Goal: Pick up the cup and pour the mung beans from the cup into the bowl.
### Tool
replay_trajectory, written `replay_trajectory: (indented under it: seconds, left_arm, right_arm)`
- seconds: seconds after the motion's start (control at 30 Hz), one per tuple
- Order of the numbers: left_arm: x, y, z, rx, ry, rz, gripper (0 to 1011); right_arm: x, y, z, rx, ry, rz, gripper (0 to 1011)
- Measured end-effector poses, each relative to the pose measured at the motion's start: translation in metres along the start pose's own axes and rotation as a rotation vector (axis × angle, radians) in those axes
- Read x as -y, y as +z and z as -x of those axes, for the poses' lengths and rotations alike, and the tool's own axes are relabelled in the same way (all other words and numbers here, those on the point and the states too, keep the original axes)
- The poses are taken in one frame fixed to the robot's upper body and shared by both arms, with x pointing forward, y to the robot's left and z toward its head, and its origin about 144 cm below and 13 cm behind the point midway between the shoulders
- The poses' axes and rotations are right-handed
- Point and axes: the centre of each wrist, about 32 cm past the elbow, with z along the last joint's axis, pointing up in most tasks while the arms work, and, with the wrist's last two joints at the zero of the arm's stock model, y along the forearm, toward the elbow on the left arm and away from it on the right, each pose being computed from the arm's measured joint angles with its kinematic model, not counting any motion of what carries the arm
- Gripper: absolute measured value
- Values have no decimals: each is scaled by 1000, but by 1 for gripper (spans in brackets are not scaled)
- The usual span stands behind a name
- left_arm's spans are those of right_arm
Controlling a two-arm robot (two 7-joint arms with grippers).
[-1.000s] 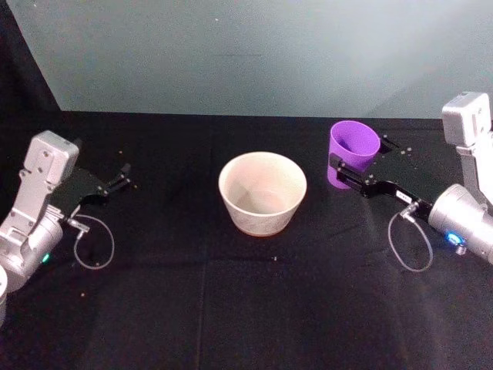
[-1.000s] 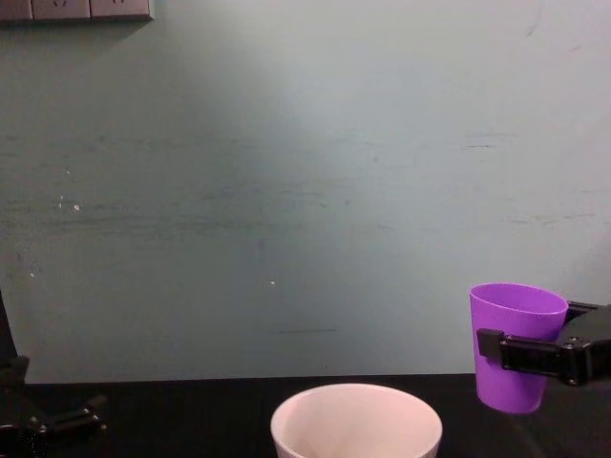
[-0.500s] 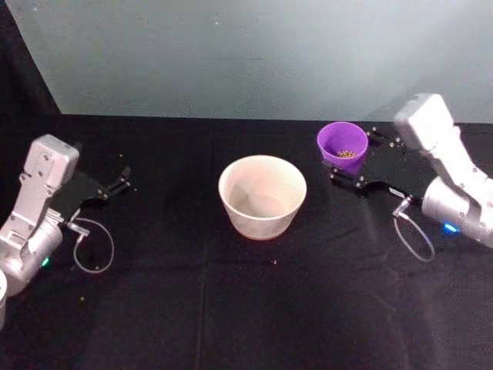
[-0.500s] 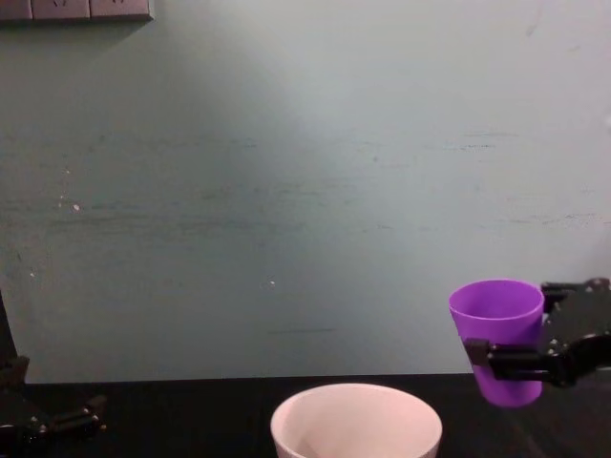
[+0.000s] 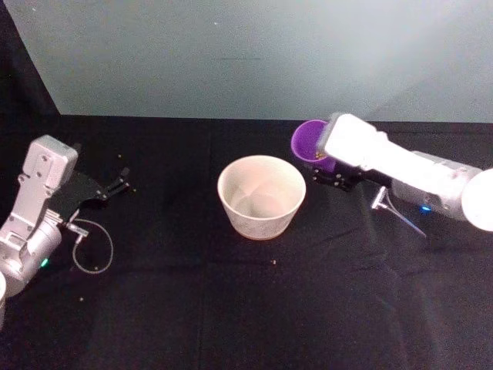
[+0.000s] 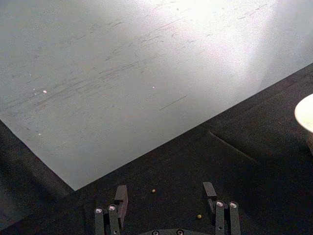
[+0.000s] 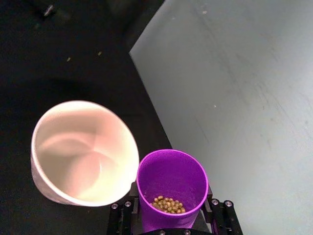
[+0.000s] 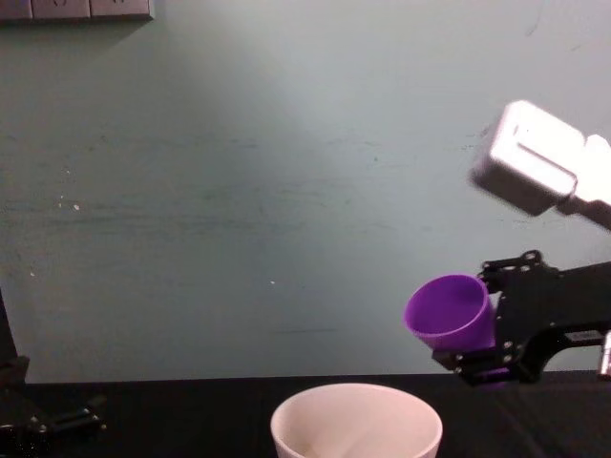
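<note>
the right gripper (image 8: 470,334) is holding the cup (image 8: 447,310) in the air, its two black fingers (image 7: 219,208) closing on the purple wall from either side, partway down from the rim. the cup is tipping with its mouth turning toward the robot's left and toward the bowl (image 8: 355,420). from the chest it is hanging above the bowl's rim and to the right of it. from the head the cup (image 5: 308,137) is showing just beyond the bowl's (image 5: 258,220) right edge, close to it but not touching.

the mung beans (image 7: 168,204) are lying in a small heap at the bottom of the cup (image 7: 171,178), gathering against its lower side. the bowl (image 7: 44,181) is standing upright on the black table (image 5: 231,308), near the middle.

the left gripper (image 5: 119,183) is resting low at the table's left side, well apart from the bowl. its fingers (image 6: 120,196) are standing wide apart and gripping nothing, and two loose grains (image 6: 153,190) are lying on the cloth between them
</note>
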Motion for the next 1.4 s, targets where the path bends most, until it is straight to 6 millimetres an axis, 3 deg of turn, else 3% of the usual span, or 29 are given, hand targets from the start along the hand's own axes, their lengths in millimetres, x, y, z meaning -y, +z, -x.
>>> replay_trajectory:
  seconds: [0.77, 1.4]
  left_arm:
    - [0, 0, 0, 0, 0, 0, 1000]
    - [0, 0, 0, 0, 0, 0, 1000]
  right_arm:
    - [-39, 61, 16, 536, 59, 157, 731]
    - [-50, 74, 28, 719, 40, 199, 731]
